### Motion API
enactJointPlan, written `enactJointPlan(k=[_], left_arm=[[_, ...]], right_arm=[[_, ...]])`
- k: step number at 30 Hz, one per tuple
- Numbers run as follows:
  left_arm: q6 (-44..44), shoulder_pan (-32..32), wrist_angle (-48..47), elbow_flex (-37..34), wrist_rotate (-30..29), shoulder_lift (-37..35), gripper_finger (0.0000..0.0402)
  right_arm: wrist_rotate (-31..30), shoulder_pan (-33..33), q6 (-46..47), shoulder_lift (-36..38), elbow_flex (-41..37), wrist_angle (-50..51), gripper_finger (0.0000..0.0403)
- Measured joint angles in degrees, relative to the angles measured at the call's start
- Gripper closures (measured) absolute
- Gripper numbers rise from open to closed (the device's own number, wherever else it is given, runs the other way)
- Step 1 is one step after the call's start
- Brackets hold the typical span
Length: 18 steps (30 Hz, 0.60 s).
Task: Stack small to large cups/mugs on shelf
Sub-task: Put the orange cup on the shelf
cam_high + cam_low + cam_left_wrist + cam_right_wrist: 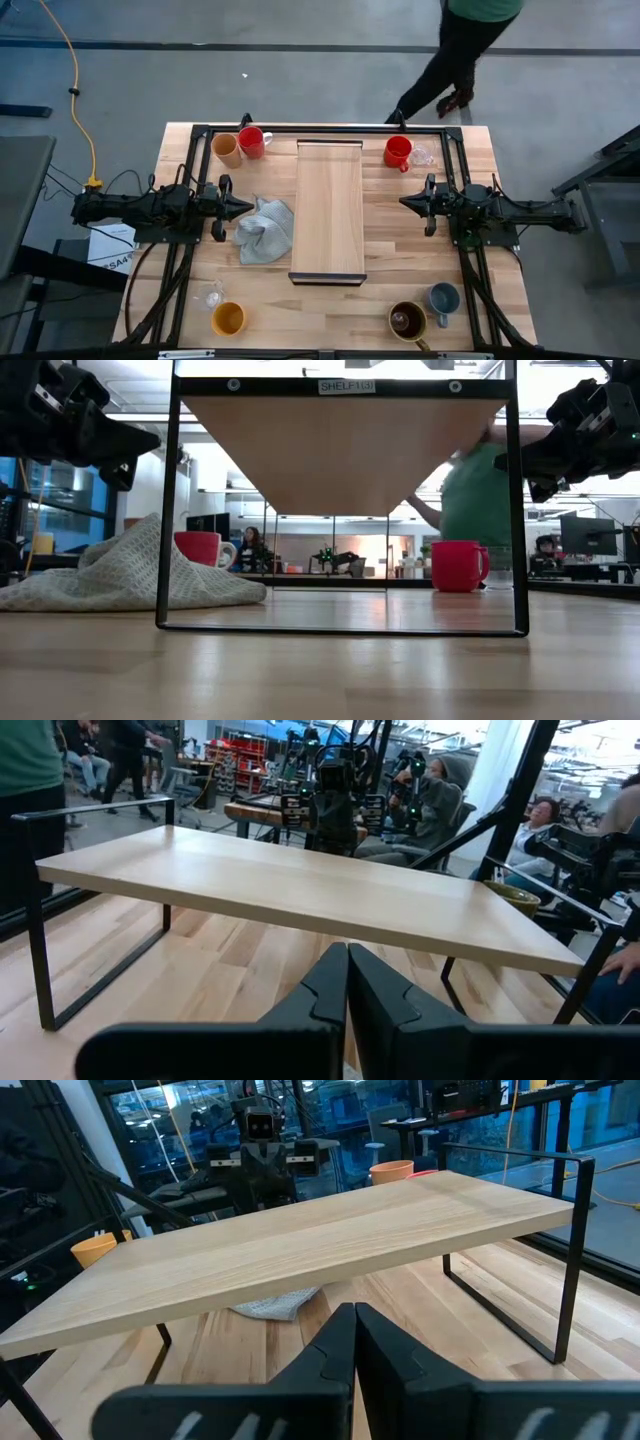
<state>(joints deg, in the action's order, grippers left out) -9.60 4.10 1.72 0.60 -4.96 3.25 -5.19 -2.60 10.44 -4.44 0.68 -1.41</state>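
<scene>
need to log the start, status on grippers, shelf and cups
Left gripper and right gripper shut, empty, either side of the shelf. Shelf top bare; cups all on the table. Grey cloth against shelf's left edge.

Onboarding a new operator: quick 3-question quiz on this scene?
1. True or false: the shelf already holds a cup.
2. Which lies just left of the shelf: A) grey cloth B) blue-grey mug C) brown mug?
3. How do the left gripper and right gripper stand?

Key: 1 false, its top is bare. 2 A. 3 Both shut, empty, pointing at the shelf from either side.
</scene>
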Motion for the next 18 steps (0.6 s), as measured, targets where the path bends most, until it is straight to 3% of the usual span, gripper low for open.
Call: enactJointPlan(k=[15, 18], left_arm=[[-25.5, 0.0, 3.8, 0.0, 0.4, 0.0, 0.0401], [-28.8, 0.0, 13.0, 0.0, -4.6, 0.6, 0.0401]], right_arm=[[0.0, 0.0, 0.0, 0.0, 0.0, 0.0, 0.0402], [0.0, 0.0, 0.0, 0.0, 0.0, 0.0, 0.0402]])
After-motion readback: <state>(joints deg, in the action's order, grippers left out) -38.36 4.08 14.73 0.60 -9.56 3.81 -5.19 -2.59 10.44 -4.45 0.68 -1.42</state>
